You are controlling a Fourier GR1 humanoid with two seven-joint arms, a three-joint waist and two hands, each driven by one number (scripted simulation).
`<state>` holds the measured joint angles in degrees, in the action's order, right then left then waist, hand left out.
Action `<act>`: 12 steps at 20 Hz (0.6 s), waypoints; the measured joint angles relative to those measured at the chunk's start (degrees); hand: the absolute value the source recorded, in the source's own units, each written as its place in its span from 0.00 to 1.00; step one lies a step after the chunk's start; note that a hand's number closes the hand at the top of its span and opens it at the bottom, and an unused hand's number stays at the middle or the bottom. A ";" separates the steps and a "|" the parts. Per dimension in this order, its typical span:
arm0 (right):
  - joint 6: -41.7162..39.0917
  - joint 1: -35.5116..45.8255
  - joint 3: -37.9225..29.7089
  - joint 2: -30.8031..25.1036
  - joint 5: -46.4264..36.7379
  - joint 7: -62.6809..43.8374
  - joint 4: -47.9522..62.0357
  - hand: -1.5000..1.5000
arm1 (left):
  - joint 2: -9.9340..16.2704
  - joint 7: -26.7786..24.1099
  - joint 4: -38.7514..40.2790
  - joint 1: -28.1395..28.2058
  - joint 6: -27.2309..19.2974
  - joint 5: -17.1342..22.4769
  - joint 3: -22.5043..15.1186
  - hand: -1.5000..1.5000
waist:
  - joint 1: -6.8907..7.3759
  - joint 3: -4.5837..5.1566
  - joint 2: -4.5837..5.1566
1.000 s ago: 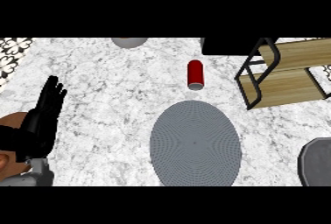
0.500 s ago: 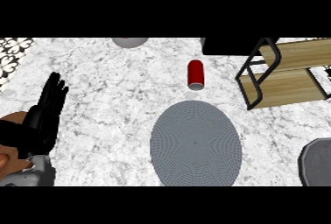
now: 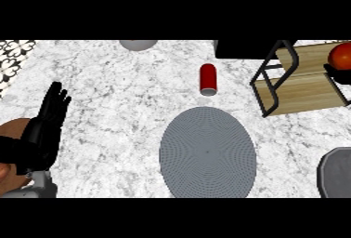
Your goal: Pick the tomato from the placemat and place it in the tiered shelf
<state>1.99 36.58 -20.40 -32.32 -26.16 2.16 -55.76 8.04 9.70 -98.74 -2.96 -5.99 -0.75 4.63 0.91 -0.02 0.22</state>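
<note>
So the left hand (image 3: 44, 130) just rests at the near left, fingers straight and together, holding nothing. One grey oval woven placemat (image 3: 208, 152) lies bare, well right of those fingertips. Beyond it there's one red can (image 3: 208, 79) on its side. Farthest right, the one round red tomato (image 3: 341, 56) sits at the black-framed wooden tiered shelf (image 3: 302, 83). The right hand grips it, its black fingers just visible. Risk: clipping the frame and rolling off.

A red can (image 3: 208, 79) lies on the marble counter (image 3: 116, 97), with a grey bowl (image 3: 138, 44) at the far edge.
</note>
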 measured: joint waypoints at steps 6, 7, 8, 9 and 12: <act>-0.69 6.22 -0.69 0.13 1.57 1.33 10.42 0.00 | -0.15 0.96 0.83 -1.93 -0.23 -0.35 0.22 0.50 | -0.01 -0.02 0.02; -0.58 7.24 -0.88 -0.15 1.62 2.56 12.72 0.00 | -0.45 0.20 1.86 -2.29 -0.29 -0.64 0.01 0.50 | 0.00 0.02 0.01; -1.12 7.97 -1.00 -0.47 1.93 3.35 14.21 0.00 | -0.71 0.16 1.42 -1.90 -0.50 -0.86 -0.16 0.50 | 0.00 0.03 -0.01; -1.50 9.05 -1.40 -1.08 2.19 4.58 16.64 0.00 | -0.98 -0.34 1.92 -2.07 -0.69 -1.12 -0.29 0.50 | 0.10 0.02 0.04; -2.61 10.38 -2.08 -1.98 3.30 7.11 19.90 0.00 | -0.61 -0.45 2.17 -2.21 -0.05 -0.59 0.27 0.50 | -0.07 0.01 -0.03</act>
<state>-0.62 46.96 -22.48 -34.30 -22.86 9.27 -35.85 7.43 9.26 -96.57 -5.17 -6.04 -1.34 4.90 0.85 0.00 0.19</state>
